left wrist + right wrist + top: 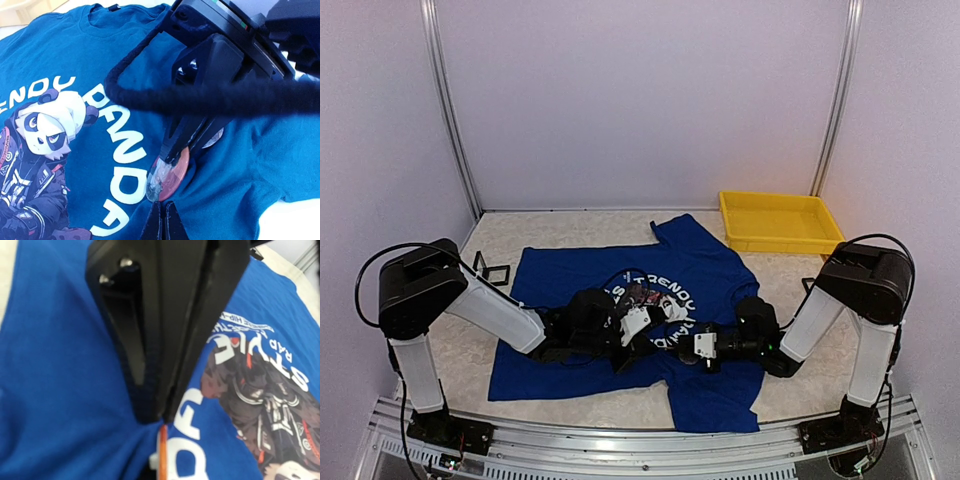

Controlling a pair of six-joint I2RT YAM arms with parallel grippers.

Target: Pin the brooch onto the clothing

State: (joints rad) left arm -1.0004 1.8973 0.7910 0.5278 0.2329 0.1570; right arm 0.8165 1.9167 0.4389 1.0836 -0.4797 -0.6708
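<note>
Brooch, a round orange-red disc, is held over the T-shirt just right of the PANDA lettering, centre of the top view. Right tool comes in from above it, fingers together on its edge. Can't tell if the cloth is pinched. Left tool is together too, tips at the brooch's lower edge. Black cable crosses the left wrist view. Yellow tray is upper right on the desk, well apart.

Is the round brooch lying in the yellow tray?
No, the round brooch is held over the blue shirt, right by a bunched-up fold of its cloth.
</note>
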